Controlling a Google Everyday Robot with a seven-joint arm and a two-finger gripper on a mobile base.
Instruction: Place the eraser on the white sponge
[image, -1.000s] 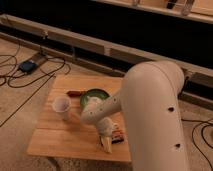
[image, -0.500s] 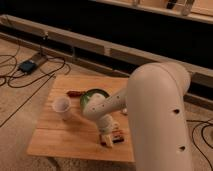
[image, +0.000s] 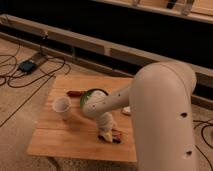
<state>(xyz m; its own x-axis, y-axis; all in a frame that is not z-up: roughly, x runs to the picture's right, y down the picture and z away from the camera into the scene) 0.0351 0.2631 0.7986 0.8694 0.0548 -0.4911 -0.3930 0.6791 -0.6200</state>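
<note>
Gripper (image: 106, 133) is down at the eraser (image: 116, 136), near edge of the table (image: 60, 140). Gripping or not, I can't tell. White sponge (image: 126, 110) lies farther back; placing not yet done.

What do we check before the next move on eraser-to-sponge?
1. Claw down at the small dark eraser block with reddish parts, near the front of the wooden table: ok.
2. Eraser held: cannot tell.
3. Flat white sponge pad in view, partly hidden by the arm: ok.
4. Eraser on sponge: not ok, they lie apart.
5. White cup and green bowl left of the likely path: ok.
</note>
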